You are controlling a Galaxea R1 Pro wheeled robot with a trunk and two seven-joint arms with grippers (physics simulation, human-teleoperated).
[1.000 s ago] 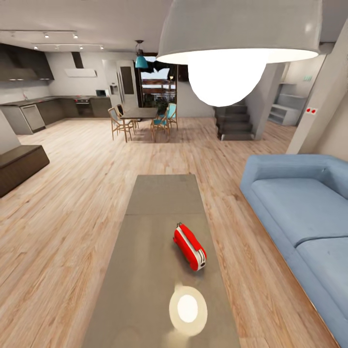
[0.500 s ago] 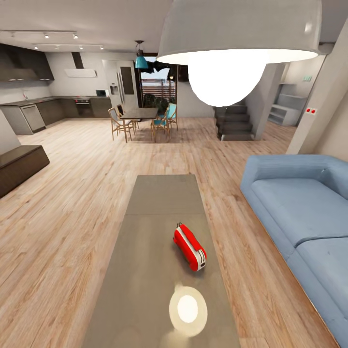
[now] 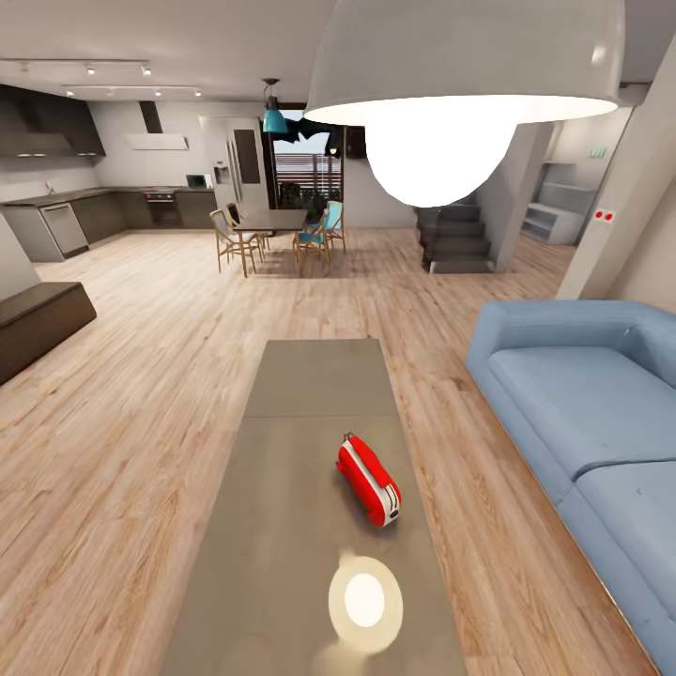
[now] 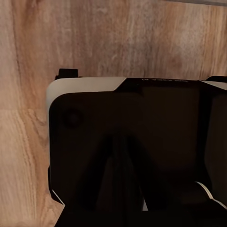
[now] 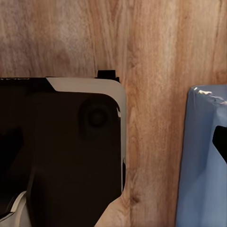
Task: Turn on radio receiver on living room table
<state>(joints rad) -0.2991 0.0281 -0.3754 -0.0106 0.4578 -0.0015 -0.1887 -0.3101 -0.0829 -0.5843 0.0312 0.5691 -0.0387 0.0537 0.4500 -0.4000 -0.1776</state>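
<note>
The red radio receiver [image 3: 369, 480] lies on the long grey table [image 3: 282, 545], just right of the table's middle and a little nearer than its seam. It is angled, with its white band running lengthwise and its thin wire handle at the far end. Nothing touches it. In the left wrist view my left gripper [image 4: 124, 182] is a dark wedge over my own dark base [image 4: 156, 118], its two fingers pressed together. The right wrist view is too dark over my base [image 5: 61, 142] to tell the right gripper's fingers apart.
A light blue sofa [image 3: 582, 404] runs along the table's right side, its edge [image 5: 203, 156] close to my base. A large white dome lamp [image 3: 465, 56] hangs overhead and reflects on the tabletop [image 3: 364, 601]. Wood floor [image 3: 141, 394] stretches left; a dining set [image 3: 272, 225] stands far back.
</note>
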